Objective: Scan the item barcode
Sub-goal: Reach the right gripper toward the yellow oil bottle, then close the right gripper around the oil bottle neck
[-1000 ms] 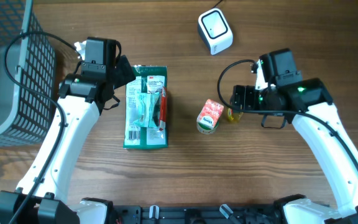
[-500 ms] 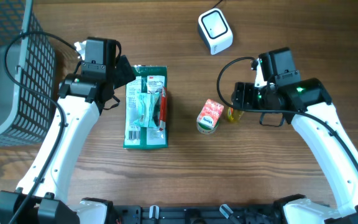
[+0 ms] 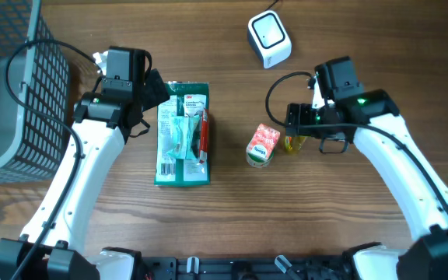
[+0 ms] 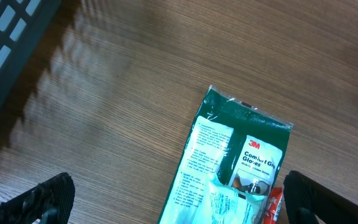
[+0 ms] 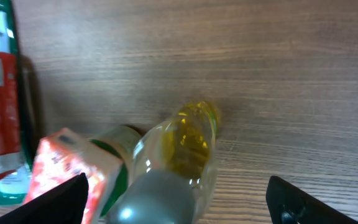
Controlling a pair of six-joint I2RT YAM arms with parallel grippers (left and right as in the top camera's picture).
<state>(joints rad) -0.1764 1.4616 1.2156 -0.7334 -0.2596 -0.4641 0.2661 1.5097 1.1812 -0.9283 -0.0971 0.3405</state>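
Brown wood-grain table (image 3: 348, 218) filled every view. The right gripper (image 5: 179, 199) stood with its jaws wide, one dark fingertip (image 5: 61, 198) at each lower corner of the right wrist view. Nothing was clamped between them. The small bottle (image 5: 179, 146) stood upright in the gap between the two fingertips, not visibly touching either, its clear body showing yellow liquid. A separate red box on a green-lidded container sat to the left in that view. From overhead, the bottle (image 3: 271, 144) stood just beside the black gripper body and the red box sat beside the bottle, toward the middle of the table.

Left of the bottle, apart from it, a green glove package (image 3: 183, 134) lay flat with its long side running up and down the overhead view. The left gripper (image 4: 188, 196) hung just beside the package's upper left corner, also spread wide and holding nothing. In the left wrist view the package (image 4: 235, 162) sat between its two fingertips.

A white square scanner (image 3: 269, 39) sat near the far edge of the table, well apart from the bottle. A black mesh basket (image 3: 22, 93) occupied the far left.
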